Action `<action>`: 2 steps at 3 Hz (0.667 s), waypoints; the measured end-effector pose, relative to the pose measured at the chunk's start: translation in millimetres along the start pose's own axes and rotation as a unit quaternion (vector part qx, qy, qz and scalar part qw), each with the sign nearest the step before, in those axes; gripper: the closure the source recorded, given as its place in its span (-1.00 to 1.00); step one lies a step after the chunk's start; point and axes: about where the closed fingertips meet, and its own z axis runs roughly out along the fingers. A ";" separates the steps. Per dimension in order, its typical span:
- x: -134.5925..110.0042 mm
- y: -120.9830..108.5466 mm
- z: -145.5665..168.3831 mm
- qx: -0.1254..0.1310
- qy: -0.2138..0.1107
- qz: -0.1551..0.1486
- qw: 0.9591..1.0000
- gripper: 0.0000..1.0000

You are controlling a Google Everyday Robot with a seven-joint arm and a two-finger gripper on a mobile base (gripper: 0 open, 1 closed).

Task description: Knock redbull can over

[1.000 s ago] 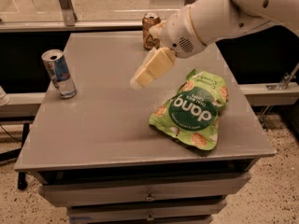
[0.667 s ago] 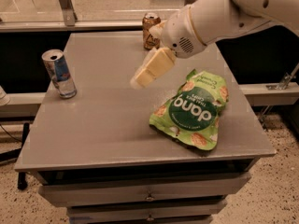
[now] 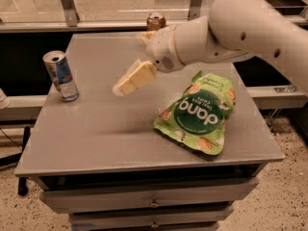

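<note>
1. While lying flat at the front right of the table (image 3: 96,143), well apart from the target: green snack bag (image 3: 199,112). No bar to a leftward sweep, yet liable to be dragged if brushed by a low-swung arm (image 3: 231,28).
2. Left of the bag and above mid-table: gripper (image 3: 132,81), hanging off the surface, angled down and left toward the target, well apart from it. Spread or closed up: spread wide.
3. Further left and a little back: redbull can (image 3: 60,75), upright, just inside the table's left edge, not yet touched.
4. Likely to go wrong:
   - sliding instead of tipping, if struck low on the body; better to strike near the top.
   - rolling off onto the floor, if pushed hard straight left, with hardly any table beyond the can on that side.
   - missing altogether, if swept above the silver top.
5. Room to move: bare grey tabletop all the way between gripper and can. Ample space toward the front edge, far less toward the left one.
6. Farthest back: brown can (image 3: 156,21) at the rear edge, just behind the arm. Could be clipped by a wide swing of the wrist.
</note>
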 end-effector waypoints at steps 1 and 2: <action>-4.9 -9.4 41.9 0.006 -0.045 -0.008 0.999 -1.00; -10.8 -19.1 77.6 0.007 -0.073 -0.015 0.997 -1.00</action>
